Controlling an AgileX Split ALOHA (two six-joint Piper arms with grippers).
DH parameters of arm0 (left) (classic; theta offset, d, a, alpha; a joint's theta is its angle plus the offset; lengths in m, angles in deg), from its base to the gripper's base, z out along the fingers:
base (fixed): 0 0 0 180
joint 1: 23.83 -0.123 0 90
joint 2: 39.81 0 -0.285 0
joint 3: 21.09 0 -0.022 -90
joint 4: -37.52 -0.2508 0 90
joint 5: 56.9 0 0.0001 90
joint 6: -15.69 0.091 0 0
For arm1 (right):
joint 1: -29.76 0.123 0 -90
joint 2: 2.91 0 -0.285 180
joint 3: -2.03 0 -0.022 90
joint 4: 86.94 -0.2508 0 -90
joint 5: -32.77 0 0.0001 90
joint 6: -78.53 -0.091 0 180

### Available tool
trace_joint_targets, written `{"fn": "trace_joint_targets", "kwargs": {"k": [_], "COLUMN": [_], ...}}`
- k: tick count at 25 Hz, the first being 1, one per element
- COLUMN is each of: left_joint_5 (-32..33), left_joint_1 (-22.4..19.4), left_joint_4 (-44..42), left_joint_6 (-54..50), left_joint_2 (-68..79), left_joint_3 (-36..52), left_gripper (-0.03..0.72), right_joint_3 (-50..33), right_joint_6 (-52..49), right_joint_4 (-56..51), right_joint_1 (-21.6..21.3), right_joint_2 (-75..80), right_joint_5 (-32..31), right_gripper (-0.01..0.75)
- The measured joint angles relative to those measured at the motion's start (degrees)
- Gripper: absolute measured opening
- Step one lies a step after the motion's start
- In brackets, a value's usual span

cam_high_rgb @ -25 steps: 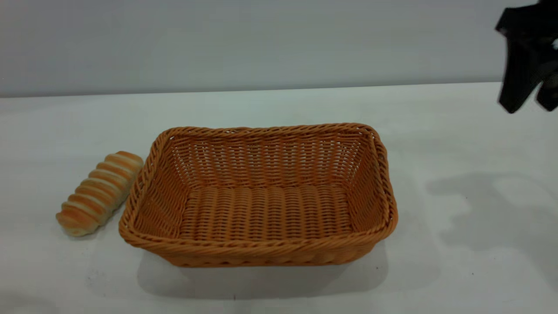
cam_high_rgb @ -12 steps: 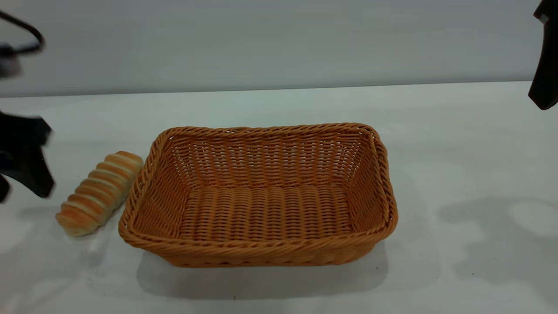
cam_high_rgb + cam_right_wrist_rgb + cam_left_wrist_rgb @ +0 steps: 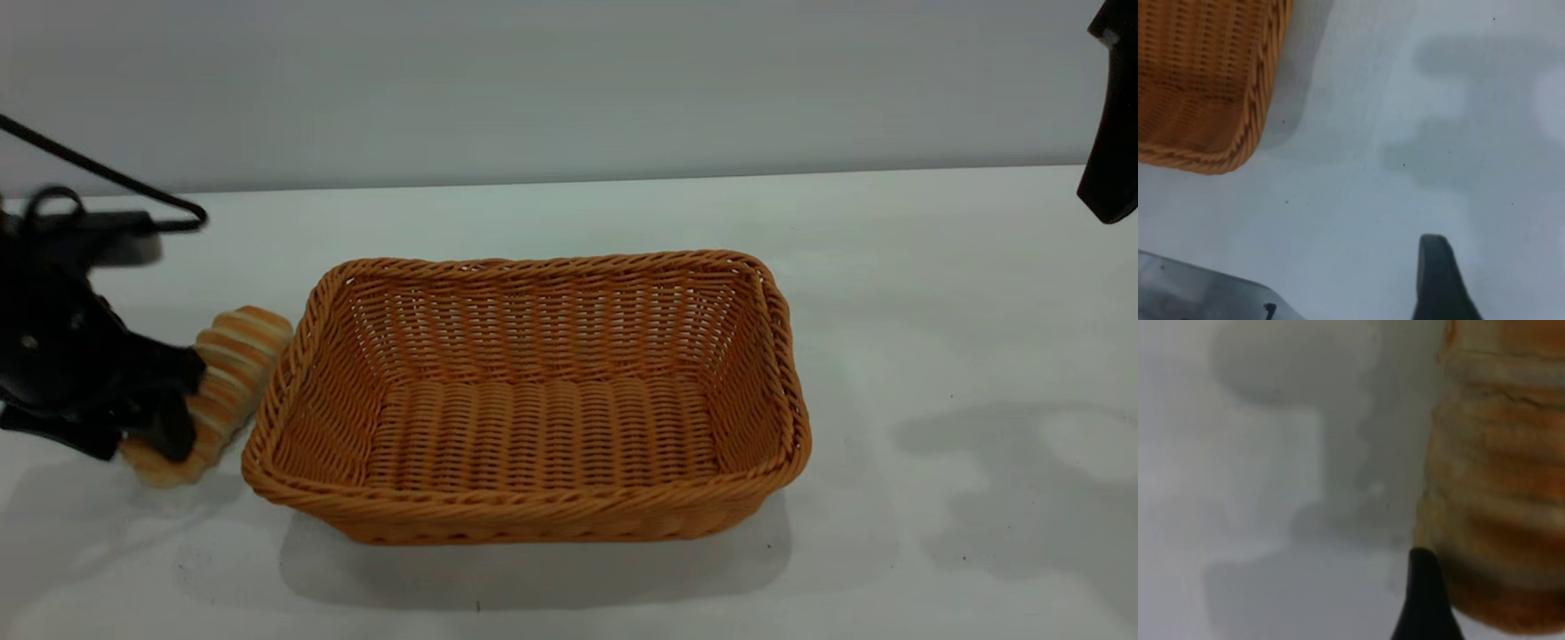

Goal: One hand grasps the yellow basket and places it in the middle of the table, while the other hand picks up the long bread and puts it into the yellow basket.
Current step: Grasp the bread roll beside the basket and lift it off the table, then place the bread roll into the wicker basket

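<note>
One big woven basket (image 3: 533, 400), orange-tan with a braided rim, sits in the middle of the white table (image 3: 889, 267), and a small ridged bread (image 3: 233, 356) lies just beside its left side. The left gripper (image 3: 151, 413) is low at the bread's near end, one black finger (image 3: 1425, 600) by the crust; I cannot tell if it pinches. The right gripper (image 3: 1109, 133) hangs high at the far right, fingers unclear.

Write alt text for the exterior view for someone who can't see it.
The left gripper is down at the long bread, which lies on the white table just left of the empty yellow basket. The right gripper hangs high at the right edge.
</note>
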Motion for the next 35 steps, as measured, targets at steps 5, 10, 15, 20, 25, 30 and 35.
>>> {"fn": "trace_joint_targets", "kwargs": {"k": [5,10,15,20,25,30,35], "left_joint_5": [0.7,3.6,6.9,8.5,9.9,9.5,10.5], "left_joint_1": [0.2,-0.1,-0.9,4.0,16.7,23.8,24.3], "left_joint_4": [0.2,0.3,0.5,1.2,1.4,1.8,1.8], "left_joint_6": [1.8,1.9,-4.5,-6.0,0.1,1.2,-0.6], "left_joint_2": [1.4,-2.8,-14.0,-23.5,-23.5,-18.6,-15.5], "left_joint_3": [-1.1,-1.1,-1.0,-0.8,-0.8,-0.8,-0.8], "left_gripper": [0.350,0.082,0.082,0.082,0.082,0.107,0.380], "right_joint_3": [0.0,0.0,0.0,0.0,0.0,0.0,0.0], "right_joint_6": [0.0,-0.1,-0.1,-0.1,-0.1,-0.1,-0.1], "right_joint_4": [0.0,0.0,0.0,0.0,0.0,0.0,0.0], "right_joint_1": [0.0,0.0,0.0,0.0,0.0,0.0,0.0], "right_joint_2": [0.0,0.0,0.0,0.0,0.0,0.0,0.0], "right_joint_5": [0.0,-0.1,-0.1,-0.1,-0.1,-0.1,-0.1], "right_gripper": [0.491,0.484,0.484,0.484,0.484,0.484,0.484]}}
